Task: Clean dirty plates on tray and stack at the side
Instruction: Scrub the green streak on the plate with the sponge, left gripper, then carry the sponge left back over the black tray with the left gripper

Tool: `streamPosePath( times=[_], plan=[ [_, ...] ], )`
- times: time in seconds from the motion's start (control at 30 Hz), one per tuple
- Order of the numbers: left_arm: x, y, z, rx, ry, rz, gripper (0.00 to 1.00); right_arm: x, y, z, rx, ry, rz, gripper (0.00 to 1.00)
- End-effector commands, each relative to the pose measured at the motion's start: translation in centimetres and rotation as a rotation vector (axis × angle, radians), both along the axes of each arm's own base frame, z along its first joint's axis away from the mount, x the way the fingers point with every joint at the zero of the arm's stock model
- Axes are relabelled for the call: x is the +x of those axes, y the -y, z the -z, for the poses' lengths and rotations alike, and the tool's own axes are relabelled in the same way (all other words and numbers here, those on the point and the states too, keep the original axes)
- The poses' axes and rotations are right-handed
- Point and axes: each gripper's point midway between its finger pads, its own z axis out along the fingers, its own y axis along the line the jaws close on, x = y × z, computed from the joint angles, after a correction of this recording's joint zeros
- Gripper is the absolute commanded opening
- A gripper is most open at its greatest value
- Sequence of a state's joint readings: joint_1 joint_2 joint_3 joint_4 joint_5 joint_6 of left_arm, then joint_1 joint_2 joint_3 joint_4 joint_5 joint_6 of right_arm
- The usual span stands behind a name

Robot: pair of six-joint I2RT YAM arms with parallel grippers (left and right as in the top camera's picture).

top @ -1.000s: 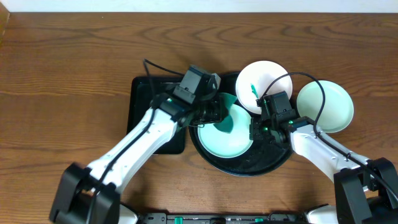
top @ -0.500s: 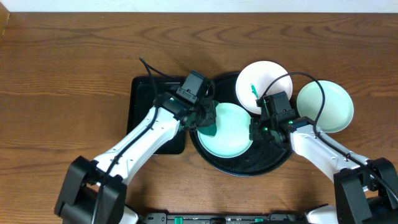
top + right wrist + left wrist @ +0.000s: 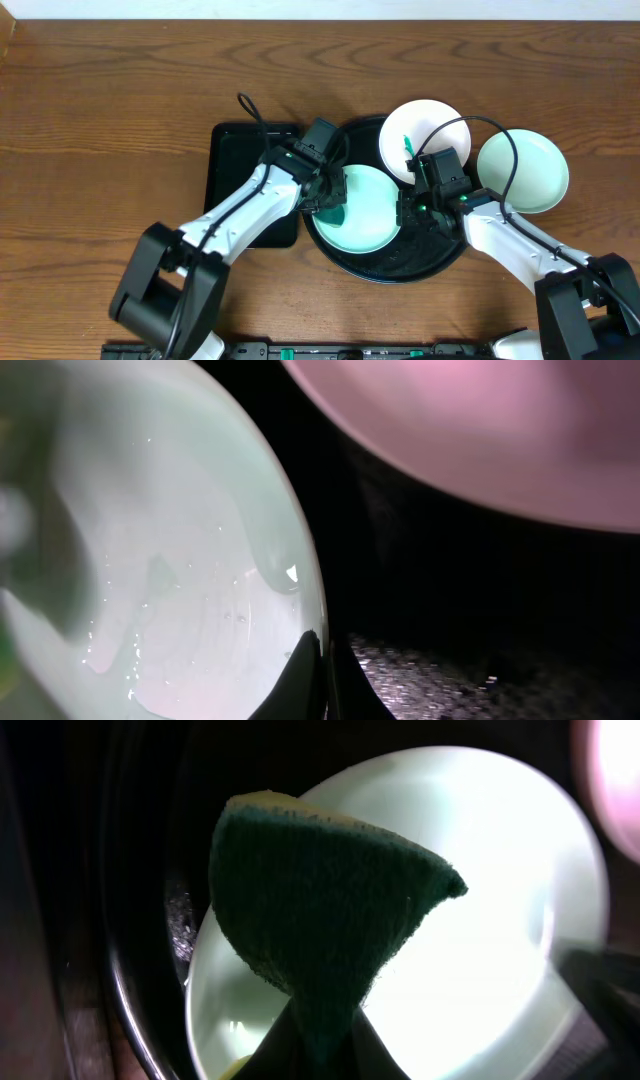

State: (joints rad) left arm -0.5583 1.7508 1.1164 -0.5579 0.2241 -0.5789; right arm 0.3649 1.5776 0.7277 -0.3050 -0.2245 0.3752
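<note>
1 green plate (image 3: 525,170) lies off the tray's (image 3: 400,268) right edge (seemingly clean), while the left gripper (image 3: 330,195), clamped on a sponge (image 3: 320,910), scrubs the 2nd green plate (image 3: 365,220) mid-tray, the right gripper (image 3: 408,208) pinching its rim, and the smeared white plate (image 3: 425,135) is left to do.

1. My overhead view is sharp and evenly bright, with only faint, soft shadows on the tabletop (image 3: 100,100).
2. Left wrist view is dim. The mint plate (image 3: 480,870) blows out to white glare, and the sponge (image 3: 320,910) sits dark and backlit.
3. Right wrist view is blurred close up. The white plate (image 3: 480,430) reads pink and the tray (image 3: 450,590) nearly black.
</note>
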Motion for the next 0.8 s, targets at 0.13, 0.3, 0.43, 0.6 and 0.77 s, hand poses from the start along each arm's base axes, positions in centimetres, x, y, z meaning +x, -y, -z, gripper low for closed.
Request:
streamPosePath(
  times=[0.13,0.3,0.43,0.6,0.77],
  plan=[
    [-0.4,-0.8,2.8,0.069,-0.049,0.003,0.07,-1.0,-1.3,0.3,0.035,-0.028,-0.041,0.01],
    [-1.0,-0.2,3.4,0.08,-0.066,0.025,0.07,-1.0,-1.3,0.3,0.034,-0.028,-0.041,0.01],
    [-1.7,0.7,3.4,0.079,-0.065,0.053,0.08,-0.9,-1.1,0.3,0.027,-0.027,-0.037,0.01],
    [-2.4,2.0,3.3,0.069,-0.054,0.086,0.08,-0.9,-1.1,0.4,0.024,-0.026,-0.036,0.01],
    [-2.1,3.3,3.1,0.045,-0.019,0.108,0.08,-0.9,-1.1,0.4,0.024,-0.027,-0.036,0.01]
  ],
)
